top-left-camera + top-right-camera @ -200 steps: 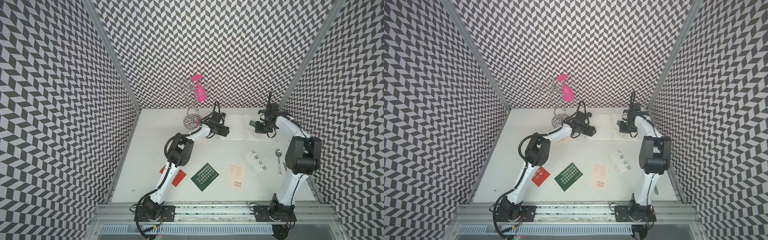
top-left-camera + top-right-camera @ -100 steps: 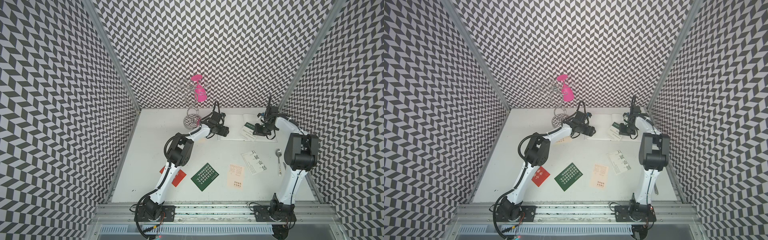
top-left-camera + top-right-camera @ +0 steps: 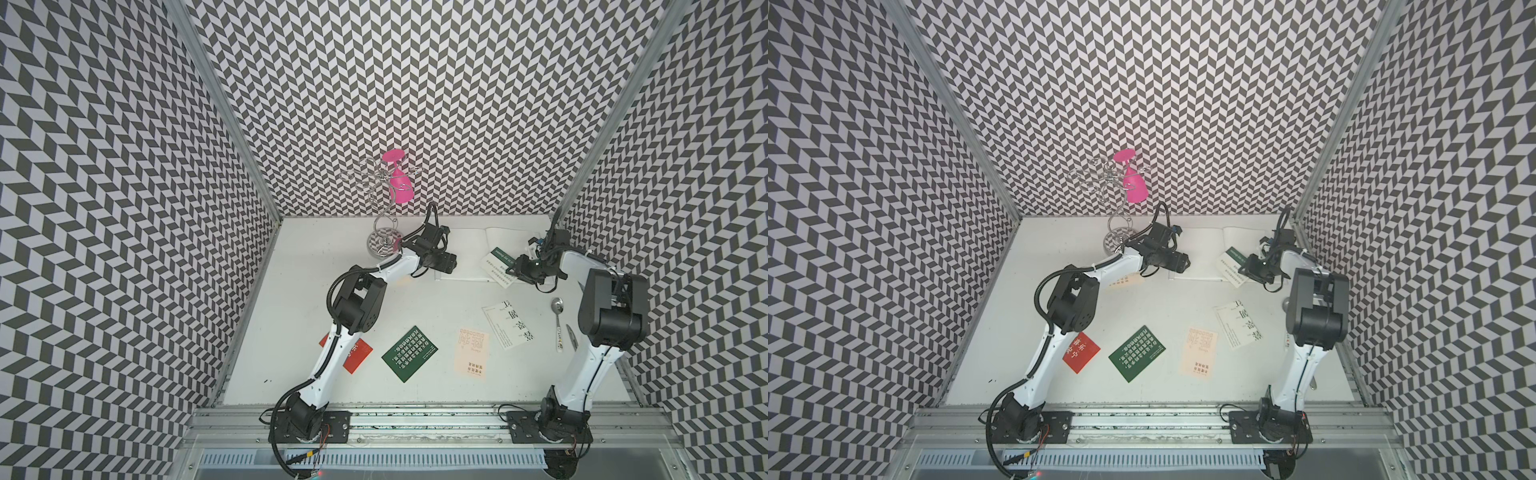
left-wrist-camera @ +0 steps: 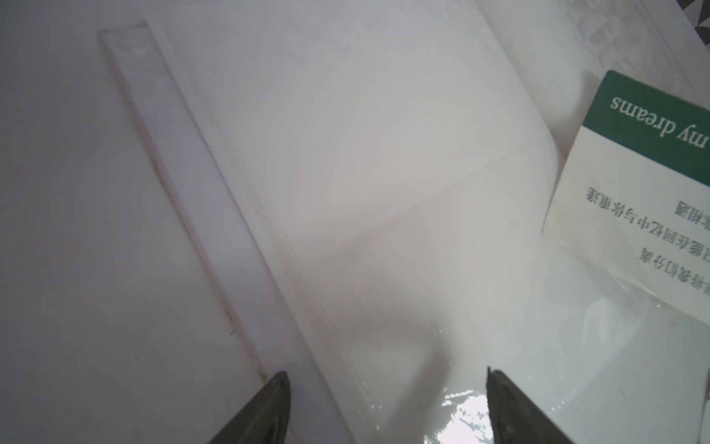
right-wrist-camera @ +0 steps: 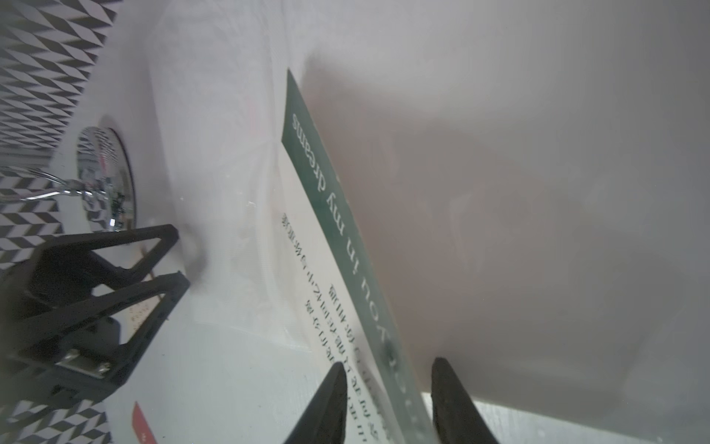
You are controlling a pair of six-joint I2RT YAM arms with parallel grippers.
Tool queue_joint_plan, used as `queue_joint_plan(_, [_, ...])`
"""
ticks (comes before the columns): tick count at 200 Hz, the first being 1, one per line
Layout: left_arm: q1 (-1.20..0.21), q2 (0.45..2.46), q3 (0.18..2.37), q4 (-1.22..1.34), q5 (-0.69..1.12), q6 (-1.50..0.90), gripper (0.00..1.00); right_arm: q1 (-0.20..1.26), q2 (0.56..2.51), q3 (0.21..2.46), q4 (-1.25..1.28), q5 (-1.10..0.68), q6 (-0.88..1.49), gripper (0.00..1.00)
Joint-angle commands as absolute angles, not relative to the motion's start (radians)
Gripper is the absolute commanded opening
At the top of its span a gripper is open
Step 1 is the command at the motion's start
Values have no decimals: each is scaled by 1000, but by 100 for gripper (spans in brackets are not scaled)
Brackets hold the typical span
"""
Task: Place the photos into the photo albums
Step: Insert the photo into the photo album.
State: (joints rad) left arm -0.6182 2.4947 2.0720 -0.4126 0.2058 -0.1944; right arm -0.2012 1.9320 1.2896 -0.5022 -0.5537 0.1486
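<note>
Green-banded photo (image 5: 338,230), partly cut off, sits between slightly parted right fingers (image 5: 330,403); left fingers (image 4: 265,411) wide.

Red card (image 3: 360,352) partly under left arm (image 3: 332,353)

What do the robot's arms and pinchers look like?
The left arm and right arm are white tubes with chunky black joints. Thin black cables loop beside them. The left gripper and right gripper are black, each with two pointed, wedge-shaped fingers.
</note>
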Motion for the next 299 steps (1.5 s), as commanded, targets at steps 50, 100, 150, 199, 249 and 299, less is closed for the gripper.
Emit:
queue_joint_plan(50, [-620,2467,2040,-445,199,-216,81,-208,1833,1102,-54,-782,410,27])
queue_joint_plan(100, [-628,2456,2036,-440,193,-216,81,-208,1820,1062,61,-755,496,35])
queue_joint_plan(150, [-641,2446,2024,-430,189,-219,81,-212,1848,1099,26,-698,498,42])
queue_joint_plan(199, [-653,2438,2019,-424,179,-221,81,-222,1942,1215,-80,-608,424,46])
queue_joint_plan(249, [-662,2434,2017,-425,167,-217,81,-225,2008,1247,-72,-601,435,47])
queue_joint_plan(299, [-667,2431,2022,-423,163,-216,81,-227,1949,1153,32,-656,500,34])
